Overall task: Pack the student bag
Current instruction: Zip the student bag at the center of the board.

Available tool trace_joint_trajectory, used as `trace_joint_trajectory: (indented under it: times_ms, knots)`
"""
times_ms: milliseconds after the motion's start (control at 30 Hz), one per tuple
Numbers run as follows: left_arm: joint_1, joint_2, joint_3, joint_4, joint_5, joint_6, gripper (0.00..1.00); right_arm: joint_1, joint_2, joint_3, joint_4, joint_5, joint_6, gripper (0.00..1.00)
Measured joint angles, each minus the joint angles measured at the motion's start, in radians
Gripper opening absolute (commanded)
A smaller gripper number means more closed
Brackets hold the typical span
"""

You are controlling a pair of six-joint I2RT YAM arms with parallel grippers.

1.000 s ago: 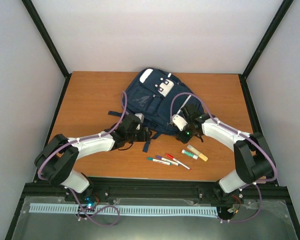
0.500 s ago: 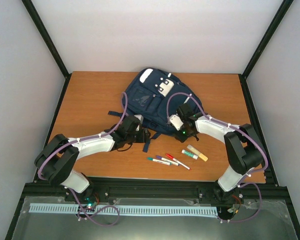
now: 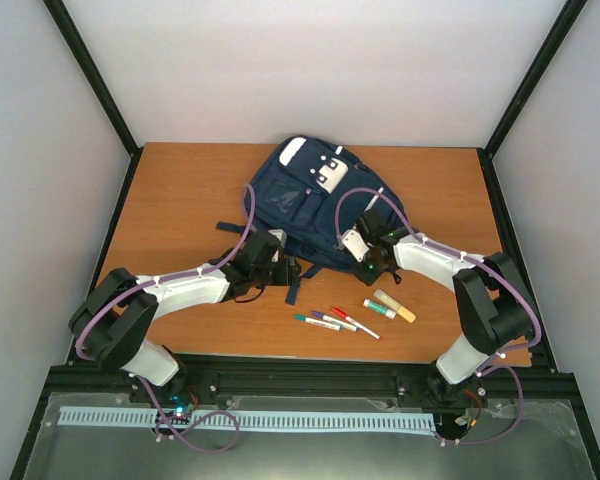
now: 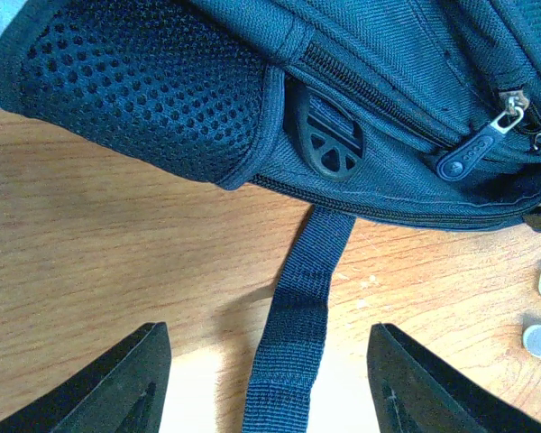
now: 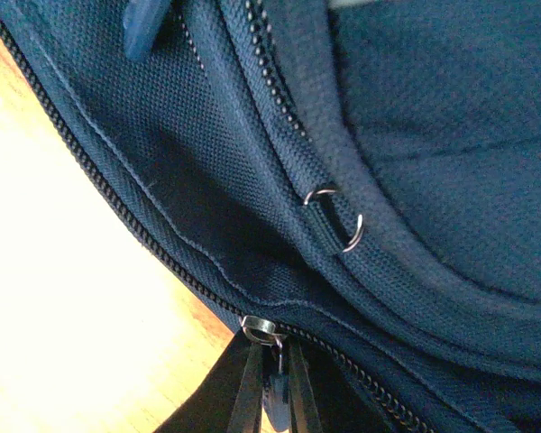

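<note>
Right end effector point(image 5: 272, 401) clenched on the zipper pull point(image 5: 274, 383) at the near edge of the student bag point(image 3: 300, 195). Left end effector point(image 4: 269, 379) released, its fingers either side of a strap point(image 4: 298, 298), apart from it. Bag lies flat at rear centre of the surface point(image 3: 180, 190), interior hidden. Both arms reach inward, elbows out.

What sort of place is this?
Probably a lab robot cell: a wooden tabletop boxed in by white walls and black frame posts, with left arm and right arm bolted at its near edge.
</note>
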State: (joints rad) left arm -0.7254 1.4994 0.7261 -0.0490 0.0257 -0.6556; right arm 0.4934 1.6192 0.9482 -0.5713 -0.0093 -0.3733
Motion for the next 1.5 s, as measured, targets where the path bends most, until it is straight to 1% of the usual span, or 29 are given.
trace_joint_trajectory:
  times_ms: [100, 333, 533, 867, 1000, 1133, 1267, 1367, 1500]
  knots:
    - [0.000, 0.000, 0.000, 0.000, 0.000, 0.000, 0.61, 0.000, -0.001, -0.005, 0.002, -0.002, 0.000, 0.10]
    - [0.000, 0.000, -0.012, 0.000, 0.000, 0.000, 0.61, 0.000, 0.005, -0.009, 0.004, -0.003, -0.001, 0.12]
    - [0.000, 0.000, -0.015, 0.001, 0.000, 0.000, 0.61, -0.002, 0.001, -0.023, 0.012, 0.002, -0.005, 0.03]
    - [0.000, -0.002, -0.015, 0.001, 0.003, -0.014, 0.61, -0.005, -0.082, -0.038, -0.040, 0.002, -0.025, 0.03]
    - [-0.007, -0.029, -0.015, -0.014, -0.001, -0.103, 0.66, -0.005, -0.090, -0.034, -0.076, -0.003, -0.031, 0.03]
    - [-0.034, -0.047, -0.012, 0.002, 0.003, -0.238, 0.67, -0.006, -0.090, -0.020, -0.107, -0.029, -0.035, 0.03]
    - [-0.076, -0.012, 0.023, 0.013, 0.003, -0.361, 0.67, -0.005, -0.090, -0.005, -0.130, -0.058, -0.039, 0.03]
    - [-0.101, 0.040, 0.061, 0.029, 0.004, -0.429, 0.65, 0.002, -0.090, 0.006, -0.146, -0.072, -0.039, 0.03]
    - [-0.113, 0.117, 0.092, 0.076, 0.022, -0.513, 0.58, 0.034, -0.084, 0.024, -0.167, -0.091, -0.040, 0.03]
